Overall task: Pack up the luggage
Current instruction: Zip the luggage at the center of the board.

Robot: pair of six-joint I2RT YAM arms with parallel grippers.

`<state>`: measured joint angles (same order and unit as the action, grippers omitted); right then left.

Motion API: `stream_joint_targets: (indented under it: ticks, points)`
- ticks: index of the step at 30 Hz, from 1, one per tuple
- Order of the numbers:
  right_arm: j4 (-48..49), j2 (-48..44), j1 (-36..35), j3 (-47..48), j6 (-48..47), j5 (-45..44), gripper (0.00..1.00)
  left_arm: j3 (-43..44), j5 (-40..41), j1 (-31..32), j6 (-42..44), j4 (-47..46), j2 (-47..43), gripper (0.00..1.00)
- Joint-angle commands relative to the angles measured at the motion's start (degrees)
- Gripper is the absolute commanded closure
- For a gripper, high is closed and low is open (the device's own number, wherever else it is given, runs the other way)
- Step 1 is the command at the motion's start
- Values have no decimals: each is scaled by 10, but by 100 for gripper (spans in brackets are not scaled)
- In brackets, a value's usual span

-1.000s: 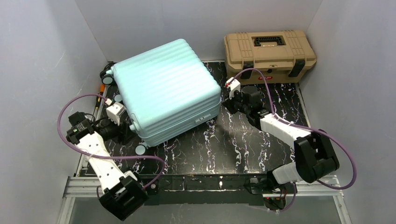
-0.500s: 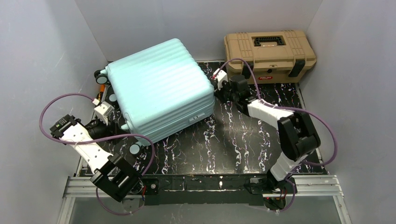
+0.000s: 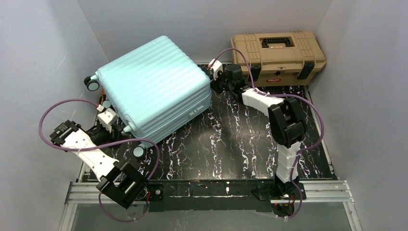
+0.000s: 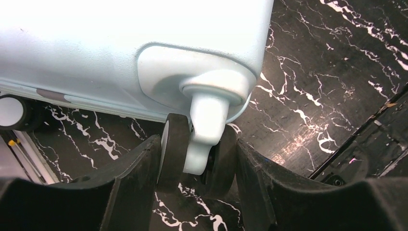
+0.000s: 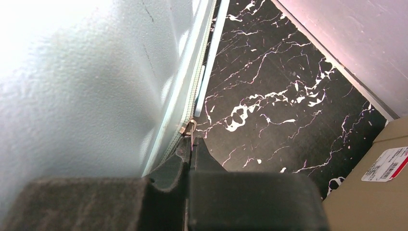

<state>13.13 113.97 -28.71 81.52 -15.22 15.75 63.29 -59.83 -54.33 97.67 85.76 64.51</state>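
The closed pale mint luggage (image 3: 149, 89) lies flat at the back left of the black marbled table (image 3: 231, 144). My left gripper (image 3: 122, 130) is at its near left corner. In the left wrist view the left gripper (image 4: 197, 154) is shut on a caster wheel (image 4: 175, 147), with both fingers pressed against the black wheel pair. My right gripper (image 3: 210, 83) is at the luggage's right side. In the right wrist view the right gripper (image 5: 192, 144) is shut on the metal zipper pull (image 5: 188, 128) along the luggage's (image 5: 86, 86) zipper seam.
A tan toolbox (image 3: 277, 53) with black latches stands at the back right, and its corner shows as toolbox (image 5: 375, 192) close to my right wrist. Three other luggage wheels (image 3: 138, 152) (image 3: 89, 83) stick out. Grey walls enclose three sides. A metal rail (image 3: 211, 190) runs along the front.
The luggage has slid and turned toward the back left. My right arm has stretched after it, still on the zipper. My left arm has drawn back to the left with the wheel.
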Motion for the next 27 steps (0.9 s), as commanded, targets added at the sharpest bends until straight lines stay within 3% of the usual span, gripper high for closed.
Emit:
stream_joint_targets:
  ticks: [1, 16, 21, 27]
  points:
    - [52, -50, 28, -15, -7, -80, 99, 15, 50, -23, 52, 60, -7, 100]
    - [67, -303, 30, -255, 9, -75, 99, -16, 73, -25, 62, 29, -49, 100]
    - [2, -417, 37, -336, -21, -90, 99, -10, 74, -38, 63, 24, -51, 100]
    - [-171, -528, 38, -397, -67, -17, 99, 5, 70, -47, 15, -29, -45, 100]
